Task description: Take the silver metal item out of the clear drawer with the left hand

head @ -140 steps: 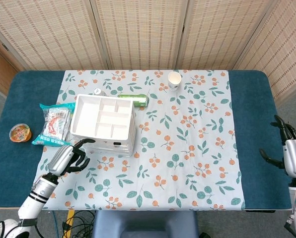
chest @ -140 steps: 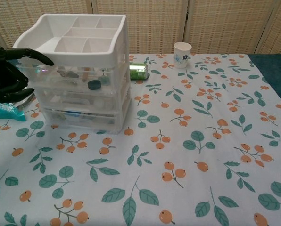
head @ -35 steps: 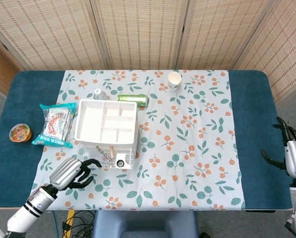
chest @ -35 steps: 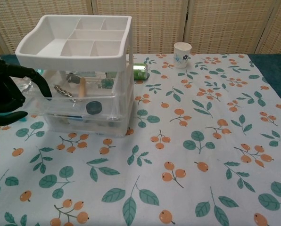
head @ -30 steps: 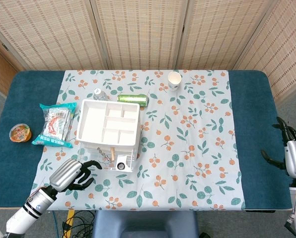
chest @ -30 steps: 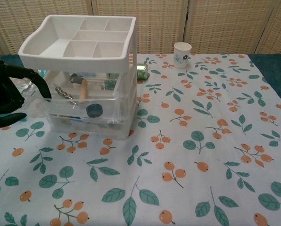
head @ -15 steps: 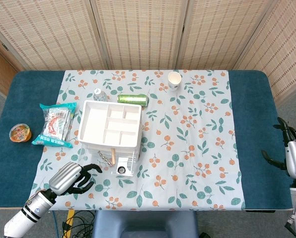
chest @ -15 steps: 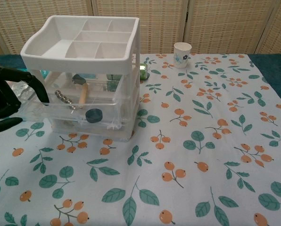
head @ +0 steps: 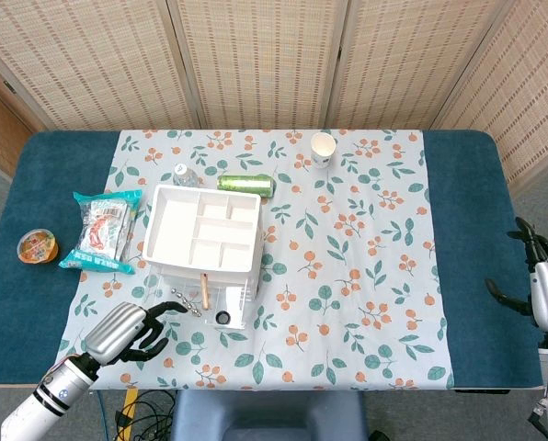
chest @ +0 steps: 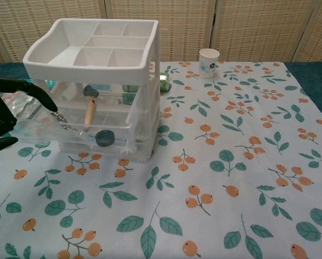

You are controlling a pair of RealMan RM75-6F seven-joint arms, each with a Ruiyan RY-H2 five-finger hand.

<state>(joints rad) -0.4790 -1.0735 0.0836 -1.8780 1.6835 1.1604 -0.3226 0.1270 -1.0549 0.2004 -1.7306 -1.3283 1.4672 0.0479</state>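
The left hand, fingers curled, hooks the front of the pulled-out clear drawer. Inside lies the silver metal chain, beside a wooden stick. At far right the right hand rests with fingers spread, empty.

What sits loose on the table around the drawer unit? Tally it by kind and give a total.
Paper cup: 1
Green can: 1
Small clear bottle: 1
Teal snack packet: 1
Orange tub: 1
Total: 5
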